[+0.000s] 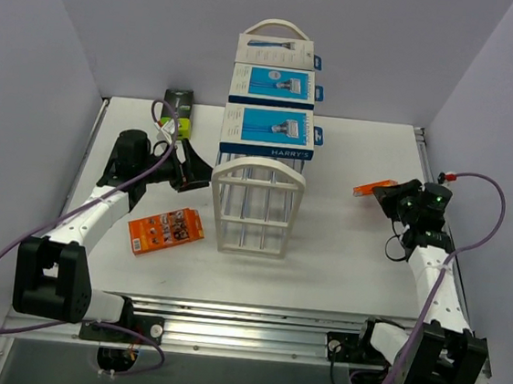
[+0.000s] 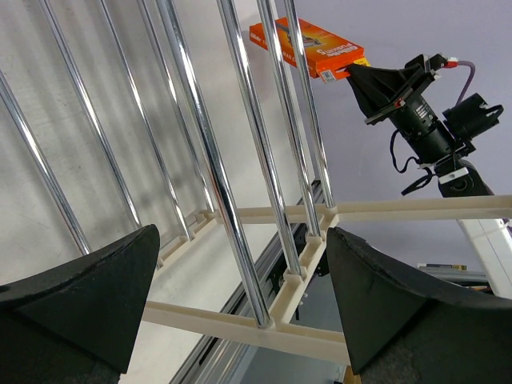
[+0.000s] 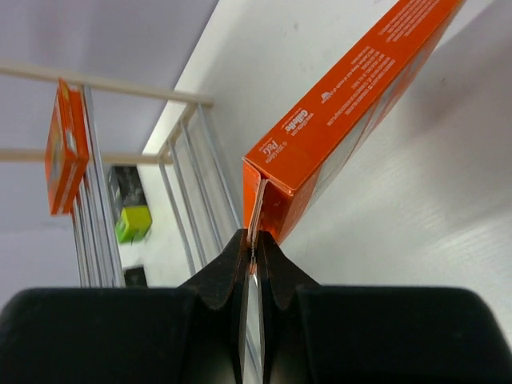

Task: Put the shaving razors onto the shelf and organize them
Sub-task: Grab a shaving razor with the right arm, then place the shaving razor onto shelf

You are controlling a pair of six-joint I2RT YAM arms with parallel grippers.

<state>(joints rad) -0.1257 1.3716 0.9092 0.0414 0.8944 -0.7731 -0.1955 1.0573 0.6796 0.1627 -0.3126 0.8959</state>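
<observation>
the nearest blue-and-white box [image 1: 267, 131] on the shelf [image 1: 254, 212] reads "harry's" in white along its dark lower band. the narrow side of the right-hand orange box [image 3: 344, 112] carries "gillette" and a small "p&g" mark beside fine print too small to read. lettering on the left-hand orange box [image 1: 165, 230] is illegible.

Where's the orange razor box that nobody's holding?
Top view: the loose orange box lies on the table left of the shelf, beside the left arm.
</observation>
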